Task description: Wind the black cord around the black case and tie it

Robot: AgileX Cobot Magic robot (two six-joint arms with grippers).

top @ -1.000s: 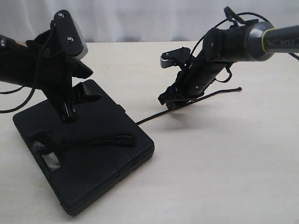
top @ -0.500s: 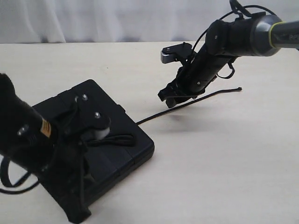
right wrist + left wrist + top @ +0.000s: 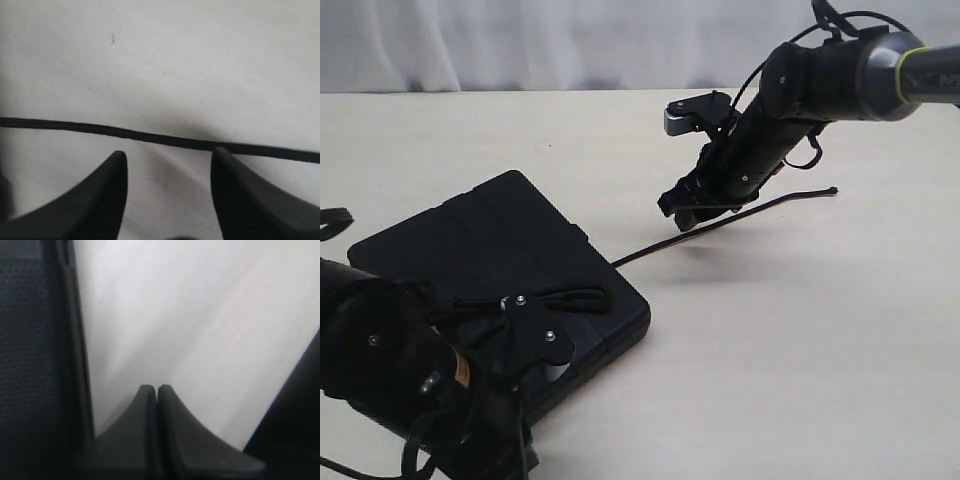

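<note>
The black case lies flat on the table at the left. A stretch of the black cord is bunched on its lid, and the rest runs from the case's right edge across the table to a knotted end. My left gripper is shut with nothing between its fingers, close beside the case's edge. The left arm covers the case's near corner. My right gripper hangs open just above the cord, which crosses right past its fingertips. In the exterior view the right gripper hovers over the cord's middle.
The tabletop is pale wood with a white curtain behind it. The right arm reaches in from the upper right with its own glossy cables looped around it.
The left arm has swung from above the far part of the case down to its near corner, and its gripper has shut. The right arm moved slightly a second ago, then held still.
</note>
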